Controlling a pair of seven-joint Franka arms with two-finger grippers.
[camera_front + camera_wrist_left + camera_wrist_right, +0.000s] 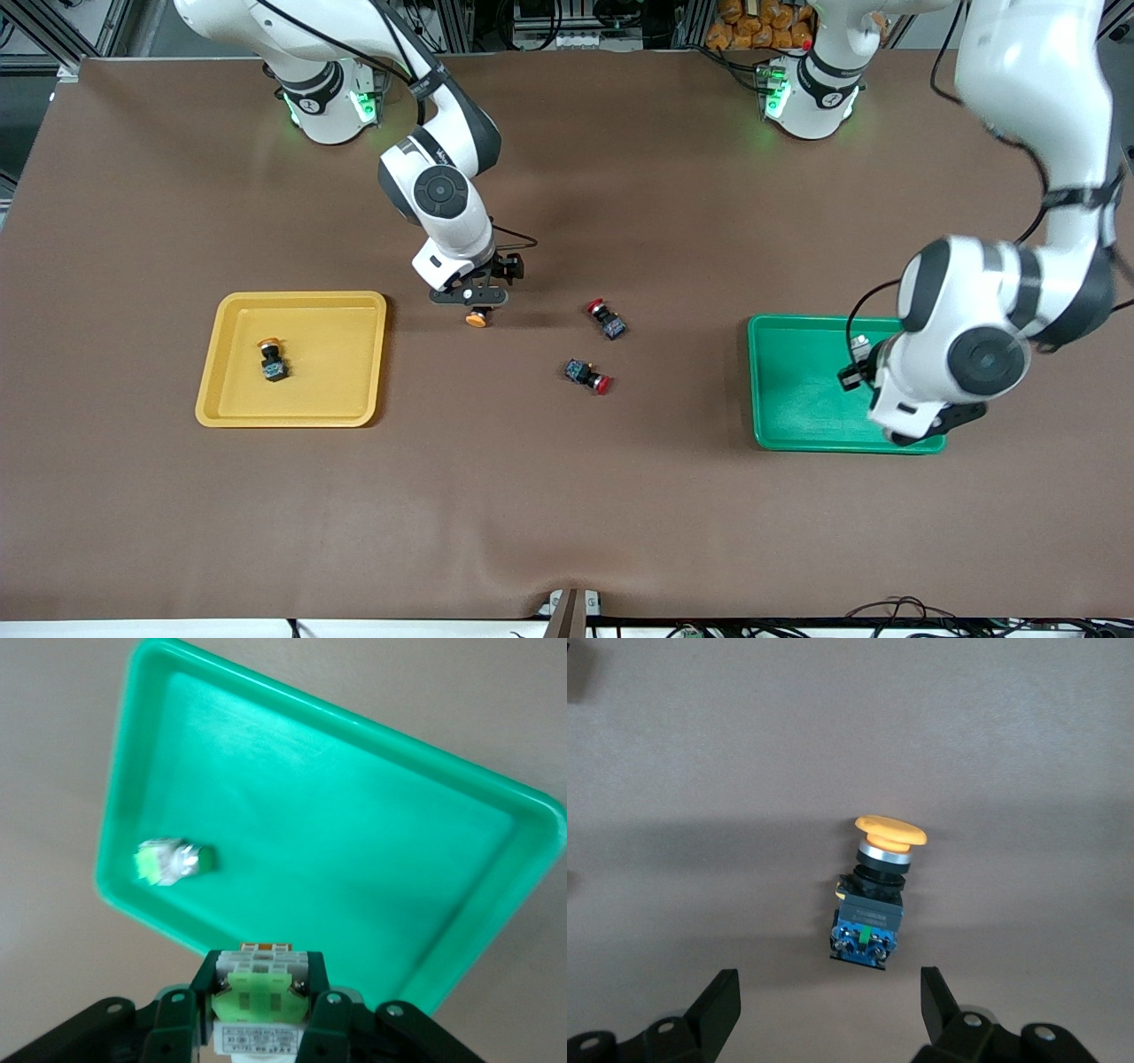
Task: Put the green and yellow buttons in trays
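My left gripper (261, 983) is shut on a whitish button with a light-green end (259, 992) and holds it above the green tray (372, 842) near its rim. A second green button (173, 861) lies in that tray. In the front view my left arm's wrist covers part of the green tray (797, 390). My right gripper (828, 1010) is open just above a yellow-capped button (873, 899) lying on the table, whose cap shows in the front view (477, 318). The yellow tray (230, 399) holds another yellow-capped button (273, 359).
Two black-bodied switches with red caps (607, 319) (589, 375) lie on the brown table between the trays, nearer to the front camera than my right gripper (469, 297). The yellow tray is toward the right arm's end, the green tray toward the left arm's end.
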